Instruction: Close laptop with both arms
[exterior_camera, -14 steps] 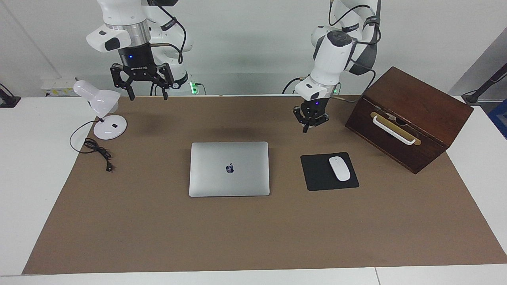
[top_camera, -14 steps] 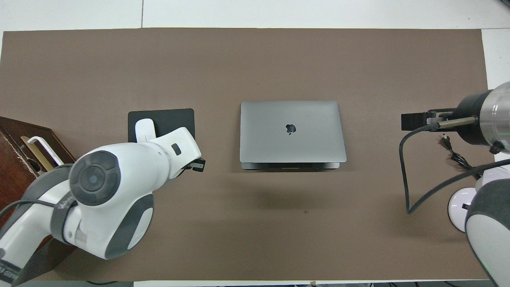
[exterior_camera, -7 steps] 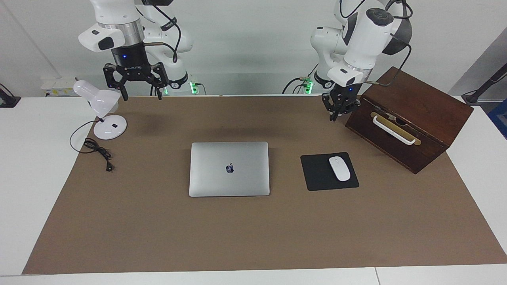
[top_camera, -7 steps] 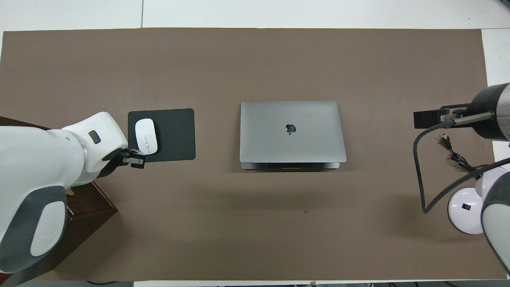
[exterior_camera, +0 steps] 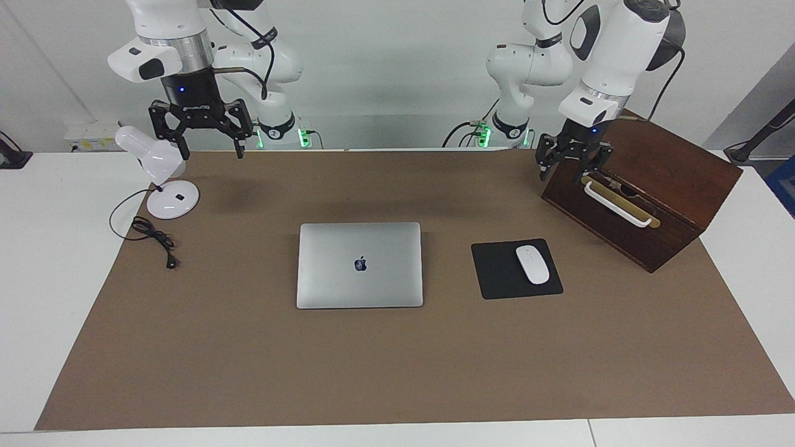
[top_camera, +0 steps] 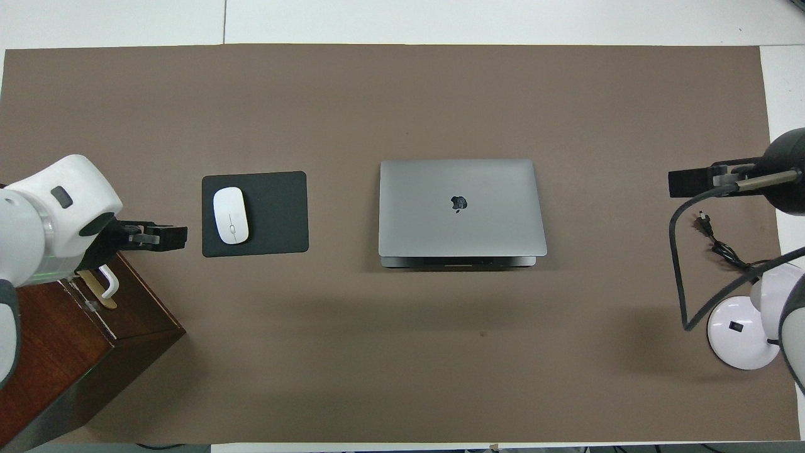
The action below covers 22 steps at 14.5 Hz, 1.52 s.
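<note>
Laptop (exterior_camera: 359, 264) is already shut flat, so left pincer (exterior_camera: 572, 161) and right pincer (exterior_camera: 200, 131) are held wide, raised clear

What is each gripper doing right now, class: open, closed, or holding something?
Left gripper: empty, up over the wooden box; fingers open.
Right gripper: open, empty, up beside the desk lamp.
</note>
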Tool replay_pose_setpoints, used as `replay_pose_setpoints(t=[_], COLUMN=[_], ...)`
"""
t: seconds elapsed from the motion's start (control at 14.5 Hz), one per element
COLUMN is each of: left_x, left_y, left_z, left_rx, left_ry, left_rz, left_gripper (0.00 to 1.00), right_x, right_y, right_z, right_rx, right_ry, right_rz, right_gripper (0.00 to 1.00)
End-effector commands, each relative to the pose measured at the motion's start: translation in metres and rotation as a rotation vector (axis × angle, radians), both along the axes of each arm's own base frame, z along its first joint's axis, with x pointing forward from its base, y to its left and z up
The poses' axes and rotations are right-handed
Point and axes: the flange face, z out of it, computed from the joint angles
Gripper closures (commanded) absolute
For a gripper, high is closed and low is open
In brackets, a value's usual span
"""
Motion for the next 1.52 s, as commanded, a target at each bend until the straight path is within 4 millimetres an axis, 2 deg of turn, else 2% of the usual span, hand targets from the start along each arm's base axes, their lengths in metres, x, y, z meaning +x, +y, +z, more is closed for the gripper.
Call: replay_pose_setpoints(t=[0.0,0.21,0.28,0.41,0.76,0.9,1.11,1.45], left_x=[-0.002,0.000,0.002,0.011,0.036,0.042,0.052,0.057], left_y=[0.018,0.049,0.055,0.083,0.102,0.102,0.100,0.100], left_z=[0.019,0.032,0.037,0.051,0.085,0.088,0.080,0.056], left_rx=[0.019,0.020,0.018,0.016,0.018,0.022,0.030,0.041], left_ry=[0.022,0.034,0.034,0.021,0.019,0.037,0.089,0.154], left_rz=[0.023,0.089,0.102,0.163,0.209,0.211,0.206,0.206], left_gripper=[0.00,0.00,0.00,0.00,0.00,0.00,0.00,0.00], right_x=[0.007,0.009,0.013,0.017,0.016,0.022,0.023,0.020], right_y=[-0.007,-0.009,-0.013,-0.023,-0.028,-0.026,-0.026,-0.031], right_z=[-0.002,-0.005,-0.009,-0.015,-0.015,-0.021,-0.019,-0.018], right_rx=[0.002,0.029,0.037,0.036,0.020,0.025,0.014,0.002], right_ry=[-0.011,-0.004,0.004,0.014,0.027,0.021,0.022,0.048], right_rz=[0.009,-0.007,-0.017,-0.031,-0.032,-0.031,-0.026,0.017], right_gripper=[0.00,0.00,0.00,0.00,0.00,0.00,0.00,0.00])
